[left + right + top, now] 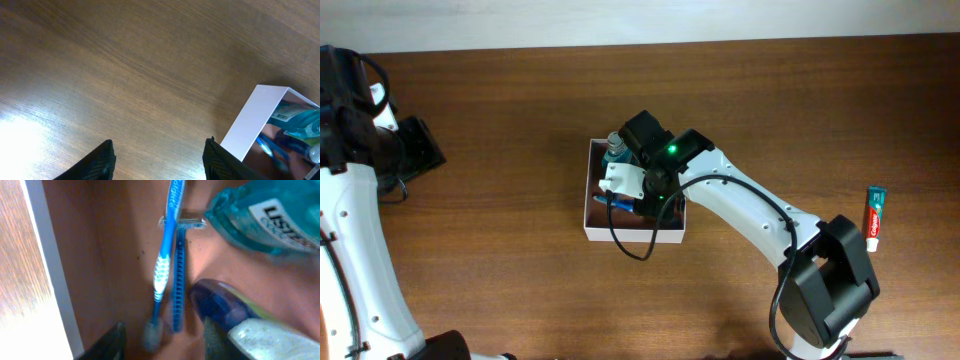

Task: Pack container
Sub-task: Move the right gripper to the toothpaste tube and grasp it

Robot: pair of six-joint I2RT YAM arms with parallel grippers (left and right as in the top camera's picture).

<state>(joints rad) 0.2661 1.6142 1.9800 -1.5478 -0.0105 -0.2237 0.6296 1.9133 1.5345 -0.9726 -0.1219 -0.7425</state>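
The container [588, 205] is a shallow square box with white walls and a pinkish-brown inside, at the table's middle. My right gripper [162, 340] is open and empty, high over the box's floor. Below it lie a blue toothbrush [164, 260], a blue razor [178, 280], a teal mouthwash bottle [260, 215] and a dark bottle with a white cap. The right arm hides most of the box from above; the bottle's top [613, 150] shows. My left gripper [157, 160] is open and empty over bare wood, left of the container's wall [252, 120].
A toothpaste tube [875, 215] lies on the table at the far right. The left arm [360, 150] stands at the table's left edge. The table top is dark wood.
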